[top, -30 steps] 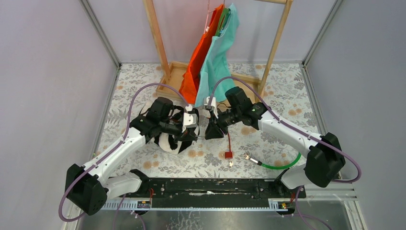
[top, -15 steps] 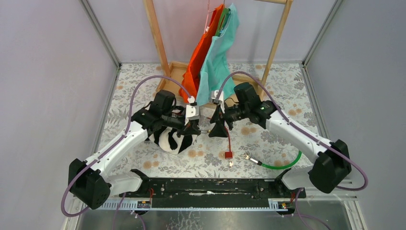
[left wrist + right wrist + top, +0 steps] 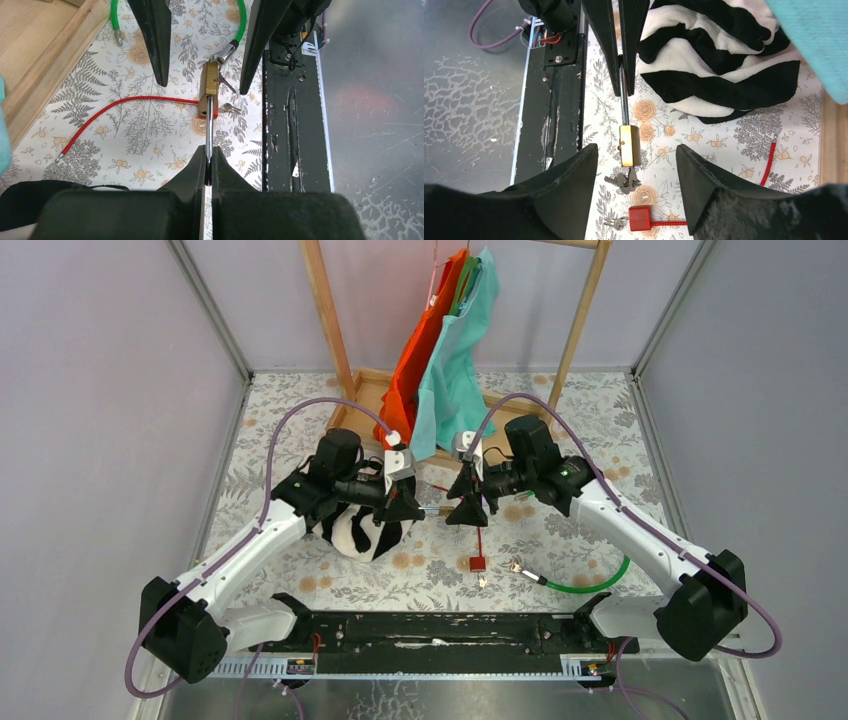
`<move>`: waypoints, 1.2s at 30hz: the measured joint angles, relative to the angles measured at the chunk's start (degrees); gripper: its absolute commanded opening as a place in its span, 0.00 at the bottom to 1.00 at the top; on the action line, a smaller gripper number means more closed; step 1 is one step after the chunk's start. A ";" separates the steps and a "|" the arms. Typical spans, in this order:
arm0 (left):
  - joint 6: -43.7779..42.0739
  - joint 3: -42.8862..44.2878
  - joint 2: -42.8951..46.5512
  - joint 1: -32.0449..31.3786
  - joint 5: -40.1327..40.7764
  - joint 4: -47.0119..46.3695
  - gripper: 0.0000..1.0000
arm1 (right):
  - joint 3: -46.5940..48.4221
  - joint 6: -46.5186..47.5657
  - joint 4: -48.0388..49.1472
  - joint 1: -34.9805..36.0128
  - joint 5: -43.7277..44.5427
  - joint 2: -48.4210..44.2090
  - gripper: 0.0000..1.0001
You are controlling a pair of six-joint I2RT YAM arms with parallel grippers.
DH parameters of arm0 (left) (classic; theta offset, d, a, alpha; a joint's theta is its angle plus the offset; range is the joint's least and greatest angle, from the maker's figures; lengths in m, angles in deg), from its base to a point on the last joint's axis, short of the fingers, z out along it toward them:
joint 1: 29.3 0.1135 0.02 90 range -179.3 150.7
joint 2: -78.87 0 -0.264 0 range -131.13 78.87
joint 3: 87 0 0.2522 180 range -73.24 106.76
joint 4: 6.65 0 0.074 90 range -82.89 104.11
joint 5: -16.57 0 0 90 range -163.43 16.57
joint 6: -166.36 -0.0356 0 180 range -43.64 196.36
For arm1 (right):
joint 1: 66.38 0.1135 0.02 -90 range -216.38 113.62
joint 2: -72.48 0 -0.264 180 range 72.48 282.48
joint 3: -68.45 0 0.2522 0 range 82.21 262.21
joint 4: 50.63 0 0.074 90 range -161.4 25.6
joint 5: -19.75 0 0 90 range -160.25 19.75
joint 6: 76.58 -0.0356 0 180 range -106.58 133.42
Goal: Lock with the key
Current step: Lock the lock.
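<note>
1. top view: the left claw and right claw met nose to nose above the middle of the bench. the padlock was between them, held off the surface. a striped cloth lay under the left arm. a red cable lock sat nearer, with a green cable to its right.
2. left wrist view: the left claw was pinched tight on the padlock's steel shackle. the brass padlock stuck out beyond it, between the right claw's wide-spread fingers, touching neither.
3. right wrist view: the right claw stood wide on either side of the padlock, gripping nothing. keys hung from the padlock's end.
</note>
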 measured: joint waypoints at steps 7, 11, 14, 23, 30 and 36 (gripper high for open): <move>3.72 -1.55 0.13 0.09 -0.81 -2.78 0.00 | -1.11 0.96 0.17 -0.02 -1.79 1.01 0.44; 4.63 -1.68 0.13 0.11 -1.07 -3.61 0.00 | -1.11 1.18 0.17 -0.04 -2.51 1.92 0.34; 5.07 -1.81 0.13 0.22 -1.09 -4.28 0.00 | -1.11 1.16 0.15 -0.02 -2.97 2.16 0.27; 6.01 -2.23 0.13 0.44 -1.29 -5.27 0.00 | -1.14 0.57 0.17 -0.11 -4.57 2.58 0.02; 6.29 -2.40 0.13 0.59 -1.27 -5.42 0.00 | -1.62 -2.45 2.27 -0.31 -6.08 3.45 0.00; 8.35 -4.00 0.13 0.94 -1.40 -7.78 0.00 | -2.10 -6.16 4.46 -0.31 -6.54 4.55 0.00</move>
